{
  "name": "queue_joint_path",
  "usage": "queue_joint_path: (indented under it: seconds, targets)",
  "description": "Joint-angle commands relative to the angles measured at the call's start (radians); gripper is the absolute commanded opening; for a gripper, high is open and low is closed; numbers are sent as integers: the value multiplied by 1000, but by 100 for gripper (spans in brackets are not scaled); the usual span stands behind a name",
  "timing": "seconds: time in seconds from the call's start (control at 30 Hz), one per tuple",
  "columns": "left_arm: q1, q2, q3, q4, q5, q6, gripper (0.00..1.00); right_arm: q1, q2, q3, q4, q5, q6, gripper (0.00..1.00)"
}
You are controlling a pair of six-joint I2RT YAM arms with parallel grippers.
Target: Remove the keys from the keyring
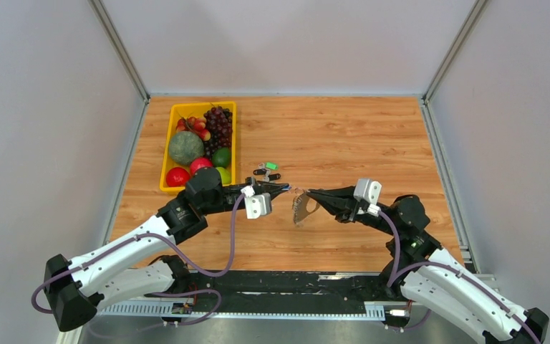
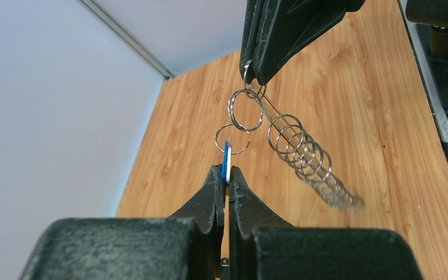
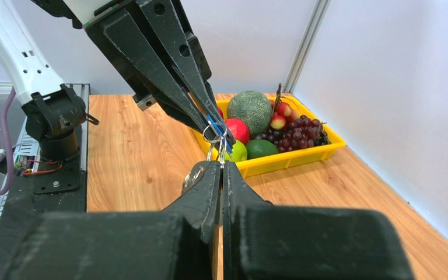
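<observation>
My left gripper (image 2: 226, 175) is shut on a blue-headed key (image 2: 226, 158) that hangs on a small ring. My right gripper (image 3: 220, 166) is shut on the silvery keyring (image 2: 246, 108), whose flat plate with a row of rings (image 2: 303, 154) dangles below. Both grippers meet tip to tip above the table middle in the top view, left (image 1: 286, 188), right (image 1: 309, 192), with the ringed plate hanging between. Three loose keys, one green-headed (image 1: 271, 165) and two black-headed (image 1: 266, 174), lie on the table near the tray.
A yellow tray (image 1: 166, 154) of fruit stands at the back left: melon, grapes, red and green fruit. It also shows in the right wrist view (image 3: 291, 160). The wooden table (image 1: 358, 136) is walled by grey panels on three sides.
</observation>
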State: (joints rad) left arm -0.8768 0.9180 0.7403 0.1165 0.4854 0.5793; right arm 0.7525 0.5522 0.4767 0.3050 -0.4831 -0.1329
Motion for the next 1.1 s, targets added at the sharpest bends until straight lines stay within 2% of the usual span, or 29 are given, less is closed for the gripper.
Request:
queue_joint_path:
  seconds: [0.0,0.33,0.5,0.63,0.67,0.77,0.8,0.9,1.07]
  targets:
    - [6,-24,-2,40,-49,11,0,4,-28,-4,52,59,3,0]
    - [6,-22,-2,43,-101,4,0,4,-95,-37,79,147,13,0]
    - [6,-26,0,50,-160,-9,0,4,-63,-27,75,128,23,0]
    - [7,-38,-17,72,-103,1,0,4,11,14,19,171,48,0]
    - [6,-42,-23,77,-92,2,0,4,33,24,6,182,56,4]
    - [6,-52,-27,86,-57,7,0,5,80,28,-2,184,62,28]
    - [6,-54,-30,90,-47,8,0,4,89,28,1,177,61,33]
    - [6,-57,-33,91,-22,13,0,5,95,25,7,152,56,39]
    - [6,-60,-32,85,45,18,0,4,81,14,25,120,44,41]
